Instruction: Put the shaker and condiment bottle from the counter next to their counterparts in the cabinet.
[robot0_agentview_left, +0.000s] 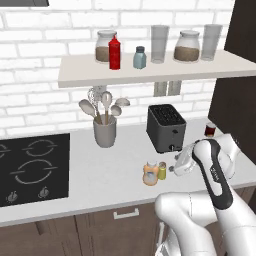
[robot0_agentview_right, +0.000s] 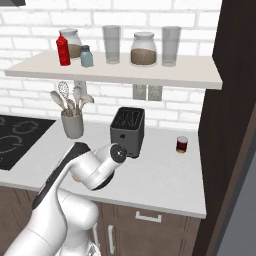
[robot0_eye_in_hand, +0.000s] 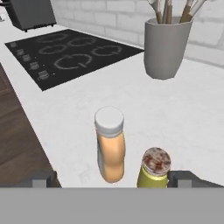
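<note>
On the counter (robot0_agentview_left: 100, 175) the tan-orange condiment bottle (robot0_agentview_left: 149, 173) with a pale cap stands upright, and the small yellow shaker (robot0_agentview_left: 162, 170) with a reddish top stands touching or nearly touching its right side. My gripper (robot0_agentview_left: 177, 167) hovers just right of the shaker, low over the counter. In the hand view the condiment bottle (robot0_eye_in_hand: 110, 151) and the shaker (robot0_eye_in_hand: 155, 168) stand close ahead, between the wide-apart finger tips; the gripper (robot0_eye_in_hand: 114, 180) is open and holds nothing. On the cabinet (robot0_agentview_left: 150, 75) stand the red squeeze bottle (robot0_agentview_left: 114, 52) and the blue-grey shaker (robot0_agentview_left: 139, 57).
A black toaster (robot0_agentview_left: 165, 127) stands behind the gripper. A grey utensil holder (robot0_agentview_left: 105, 131) is to its left, and the cooktop (robot0_agentview_left: 32, 167) lies further left. A small dark glass (robot0_agentview_left: 210, 130) sits at the right. Jars and glasses share the shelf.
</note>
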